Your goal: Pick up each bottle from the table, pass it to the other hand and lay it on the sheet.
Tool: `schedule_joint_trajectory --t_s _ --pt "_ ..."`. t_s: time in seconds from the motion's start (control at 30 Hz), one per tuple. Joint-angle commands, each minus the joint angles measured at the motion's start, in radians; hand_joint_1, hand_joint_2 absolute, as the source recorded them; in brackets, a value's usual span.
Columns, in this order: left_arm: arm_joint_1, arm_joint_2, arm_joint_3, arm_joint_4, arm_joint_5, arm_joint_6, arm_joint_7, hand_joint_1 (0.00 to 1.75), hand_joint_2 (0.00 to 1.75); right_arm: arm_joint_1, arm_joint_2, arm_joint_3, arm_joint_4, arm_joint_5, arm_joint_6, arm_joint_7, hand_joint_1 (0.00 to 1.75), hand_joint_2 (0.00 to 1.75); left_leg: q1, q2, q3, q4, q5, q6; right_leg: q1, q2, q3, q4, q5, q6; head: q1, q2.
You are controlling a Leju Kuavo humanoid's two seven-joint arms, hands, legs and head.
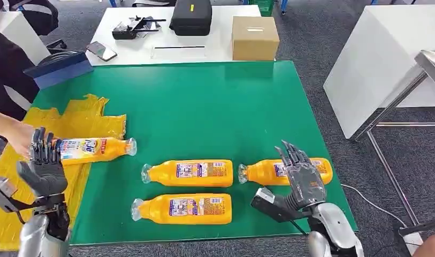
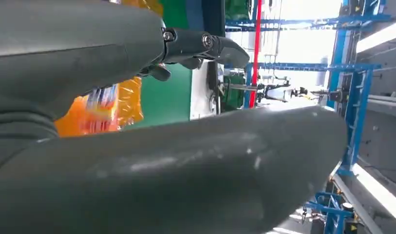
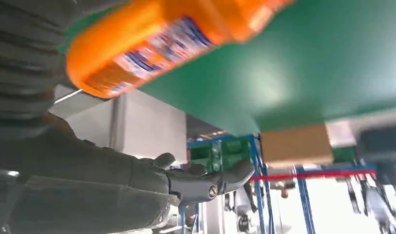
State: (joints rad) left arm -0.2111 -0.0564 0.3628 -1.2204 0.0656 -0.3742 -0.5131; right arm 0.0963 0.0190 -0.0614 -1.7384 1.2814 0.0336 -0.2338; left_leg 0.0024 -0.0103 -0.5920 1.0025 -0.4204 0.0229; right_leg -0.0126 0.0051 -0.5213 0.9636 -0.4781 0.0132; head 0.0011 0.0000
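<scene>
Four orange bottles lie on the green table (image 1: 204,107). One bottle (image 1: 92,150) rests across the edge of the yellow sheet (image 1: 86,115), cap toward the table's middle. My left hand (image 1: 44,166) stands at its base end with fingers upright and apart; in the left wrist view the bottle (image 2: 96,114) lies beyond the straight fingers (image 2: 205,44). Two bottles lie mid-table, one (image 1: 191,173) behind the other (image 1: 185,208). My right hand (image 1: 303,179) hovers over the right bottle (image 1: 263,171), fingers extended, gripping nothing. The right wrist view has that bottle (image 3: 157,44) apart from the fingers (image 3: 205,183).
A person's hand (image 1: 12,134) reaches in at the left, close to the sheet and my left hand. Behind the green table stands a white table (image 1: 167,53) with a cardboard box (image 1: 254,37), a black case (image 1: 191,17) and a phone (image 1: 101,51). A white cabinet (image 1: 386,64) stands right.
</scene>
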Motion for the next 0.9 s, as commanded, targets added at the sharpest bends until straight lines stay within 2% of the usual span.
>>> schedule_joint_trajectory --t_s 0.03,0.3,0.5,0.6,0.7,0.8,0.83,0.9 --pt "0.046 0.038 -0.004 -0.016 0.022 -0.001 -0.010 0.00 0.00 0.070 -0.179 -0.063 0.152 0.053 0.034 -0.020 0.00 1.75 0.000 -0.001 0.003 -0.001 0.000 -0.001 0.000 -0.002 0.004 -0.003 0.000 -0.001 0.000 0.000" --pt "0.092 0.038 0.005 -0.060 0.042 -0.006 -0.009 0.00 0.00 0.052 -0.207 -0.069 0.180 0.110 0.048 0.007 0.00 1.75 -0.001 0.002 0.002 -0.001 0.000 -0.001 0.000 0.001 0.002 -0.001 0.000 -0.001 0.000 0.000" --pt "0.111 0.038 -0.003 -0.075 0.060 0.000 -0.004 0.00 0.00 -0.120 -0.154 -0.091 0.288 0.225 -0.044 0.067 0.00 1.75 -0.001 0.005 0.003 -0.001 0.000 -0.002 0.000 0.004 0.002 -0.001 0.002 -0.001 0.000 0.000" --pt "0.125 0.029 -0.002 -0.089 0.064 0.003 -0.001 0.00 0.00 -0.205 -0.102 -0.112 0.301 0.232 -0.077 0.061 0.00 1.75 -0.001 0.008 0.003 -0.001 0.001 -0.002 0.000 0.006 0.001 0.000 0.002 -0.001 0.000 0.000" --pt "0.127 0.028 -0.002 -0.092 0.064 0.004 -0.001 0.00 0.00 -0.210 -0.099 -0.111 0.297 0.235 -0.075 0.059 0.00 1.75 0.000 0.005 0.003 -0.001 0.001 -0.001 0.000 0.003 0.002 0.000 0.001 -0.001 0.000 0.000" --pt "0.108 0.028 -0.005 -0.079 0.065 0.008 0.001 0.00 0.00 -0.236 -0.050 -0.137 0.253 0.212 -0.097 0.011 0.00 1.75 0.000 0.002 0.004 -0.001 0.001 -0.001 0.000 0.001 0.003 0.000 0.001 -0.001 0.000 0.000" --pt "0.099 0.030 -0.009 -0.070 0.064 0.010 0.003 0.00 0.00 -0.248 -0.033 -0.153 0.239 0.192 -0.080 -0.017 0.00 0.00 0.000 0.003 0.004 -0.001 0.001 -0.002 0.000 0.002 0.003 0.000 0.001 -0.001 0.000 0.000" --pt "0.080 0.031 -0.016 -0.050 0.061 0.013 0.006 0.00 0.00 -0.259 -0.007 -0.177 0.202 0.155 -0.061 -0.047 0.00 0.00 -0.001 0.003 0.002 0.000 0.001 -0.001 0.000 0.002 0.001 0.001 0.001 -0.001 0.000 0.000"
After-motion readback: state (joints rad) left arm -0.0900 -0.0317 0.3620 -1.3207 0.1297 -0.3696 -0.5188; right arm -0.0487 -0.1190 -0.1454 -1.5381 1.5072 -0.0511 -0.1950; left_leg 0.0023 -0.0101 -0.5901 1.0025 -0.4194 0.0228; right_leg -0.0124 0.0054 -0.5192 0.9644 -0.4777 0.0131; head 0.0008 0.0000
